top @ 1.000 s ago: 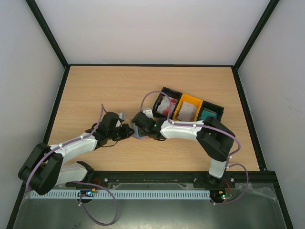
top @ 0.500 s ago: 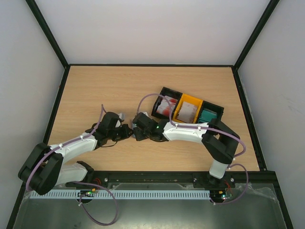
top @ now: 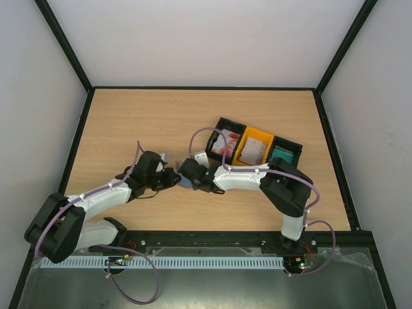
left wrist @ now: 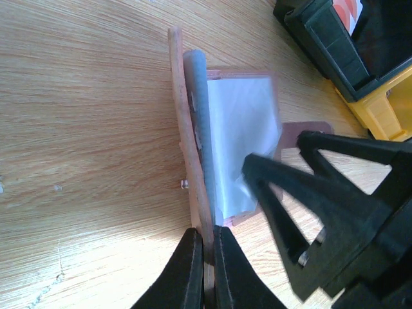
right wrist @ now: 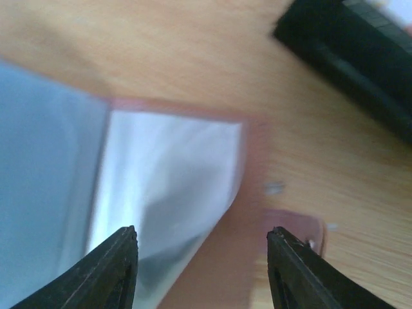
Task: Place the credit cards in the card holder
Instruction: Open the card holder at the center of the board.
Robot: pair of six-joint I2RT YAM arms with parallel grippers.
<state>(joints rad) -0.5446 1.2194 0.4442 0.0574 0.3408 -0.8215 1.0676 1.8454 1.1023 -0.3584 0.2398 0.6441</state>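
my left hand [left wrist: 205, 261] clamps the holder [left wrist: 239, 122] by its flap [left wrist: 185, 116], upright, so the pockets lie open on the counter [top: 141, 116] | my right hand [right wrist: 201, 251] half open, empty, over the clear pocket [right wrist: 167, 174] | cards [top: 223, 143] in trays [top: 290, 142] just beside | next, I judge: fetch a card

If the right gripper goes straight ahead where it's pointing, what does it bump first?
Most likely the card holder. The right gripper is open and points at its clear pocket, with nothing in between. How far away it is, I cannot tell.
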